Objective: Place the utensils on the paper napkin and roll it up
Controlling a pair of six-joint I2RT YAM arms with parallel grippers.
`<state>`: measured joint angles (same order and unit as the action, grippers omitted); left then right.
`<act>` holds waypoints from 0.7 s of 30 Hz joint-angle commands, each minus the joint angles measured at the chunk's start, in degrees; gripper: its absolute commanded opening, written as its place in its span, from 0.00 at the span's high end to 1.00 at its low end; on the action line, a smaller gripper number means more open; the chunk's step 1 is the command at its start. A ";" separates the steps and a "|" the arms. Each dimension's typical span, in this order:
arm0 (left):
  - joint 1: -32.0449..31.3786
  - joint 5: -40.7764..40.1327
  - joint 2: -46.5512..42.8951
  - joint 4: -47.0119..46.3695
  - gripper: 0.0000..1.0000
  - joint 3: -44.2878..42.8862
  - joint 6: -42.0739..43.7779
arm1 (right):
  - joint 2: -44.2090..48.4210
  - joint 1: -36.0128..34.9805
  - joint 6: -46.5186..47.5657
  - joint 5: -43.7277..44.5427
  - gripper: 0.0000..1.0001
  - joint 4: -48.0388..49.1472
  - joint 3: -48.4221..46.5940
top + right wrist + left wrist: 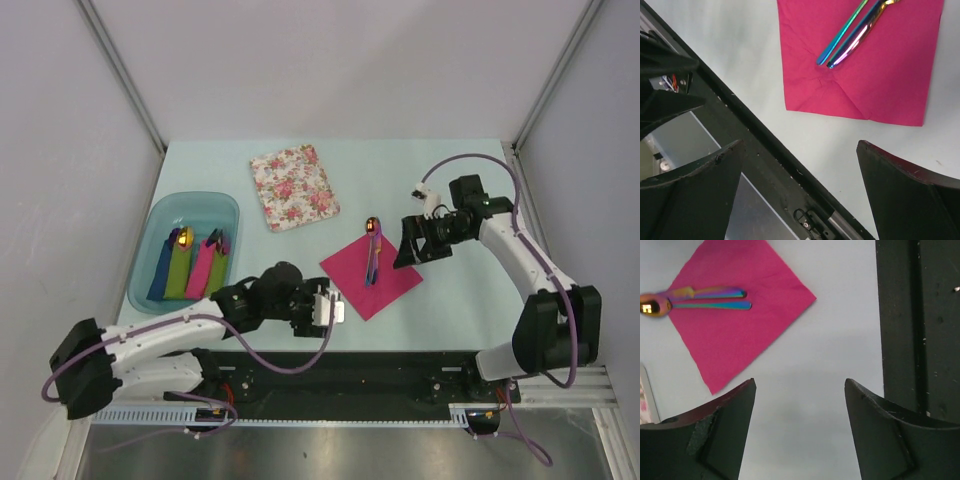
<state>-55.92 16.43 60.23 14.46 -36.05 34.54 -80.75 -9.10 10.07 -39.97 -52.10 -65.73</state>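
Observation:
The magenta paper napkin (372, 278) lies flat as a diamond on the table, near the middle front. Two purple-blue utensils (372, 258) lie side by side on it; the spoon's red-orange bowl (372, 226) sticks out past the far corner. My left gripper (338, 306) is open and empty, just left of the napkin's near corner. My right gripper (404, 248) is open and empty, above the napkin's right corner. The left wrist view shows the napkin (735, 310) and utensils (712, 298) beyond the open gripper (800, 386). The right wrist view shows the napkin (880, 85) and handles (847, 37) beyond the open gripper (800, 146).
A white floral tray (293, 186) lies at the back middle. A teal tray (195, 199) at the left holds several rolled napkins (190, 265) with cutlery. A black rail (350, 375) runs along the table's near edge, also in the wrist views (915, 315) (740, 130).

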 commanded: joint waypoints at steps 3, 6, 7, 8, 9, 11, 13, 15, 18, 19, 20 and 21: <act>-4.28 1.15 7.35 -23.32 0.36 5.46 13.44 | -6.61 -0.04 0.49 -1.34 0.00 -0.99 -3.26; -5.69 0.19 12.95 -27.55 0.42 4.51 14.23 | -8.37 -0.04 -1.45 -1.17 0.00 0.76 -3.96; -5.95 -0.08 14.38 -27.38 0.44 3.80 14.32 | -9.41 -0.04 -1.80 -1.17 0.00 0.85 -4.31; -6.04 -0.34 15.96 -27.29 0.46 3.10 14.58 | -9.86 0.05 -2.06 -0.73 0.00 1.20 -5.01; -6.39 -0.43 17.80 -27.38 0.47 2.22 15.02 | -10.30 -0.04 -2.50 -0.73 0.00 1.47 -5.19; -6.66 -0.43 19.04 -29.73 0.47 2.30 16.34 | -11.61 0.05 -2.42 -0.73 0.00 1.47 -5.54; -7.09 0.53 21.58 -31.06 0.48 2.39 17.39 | -12.50 0.23 -2.42 -0.03 0.00 1.65 -5.81; -7.97 0.54 23.96 -32.38 0.49 1.43 18.45 | -14.08 1.10 -2.59 -0.63 0.00 1.47 -6.07; -8.59 0.63 27.57 -33.71 0.51 -0.59 19.42 | -15.31 2.60 -3.21 -3.27 0.00 1.47 -6.16; -8.68 0.71 28.97 -34.05 0.52 -0.95 19.59 | -15.57 2.69 -3.30 -3.54 0.00 1.47 -6.33; -8.68 0.97 29.68 -34.06 0.53 -1.30 20.47 | -15.66 3.04 -3.47 -3.54 0.00 1.47 -6.51; -8.68 1.24 30.12 -33.80 0.54 -1.65 21.00 | -15.67 3.21 -3.56 -3.54 0.00 1.38 -6.60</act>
<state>-64.05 15.46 88.09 -15.66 -34.39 51.75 -96.12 -7.09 7.51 -41.28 -51.09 -69.89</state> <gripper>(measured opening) 0.478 0.995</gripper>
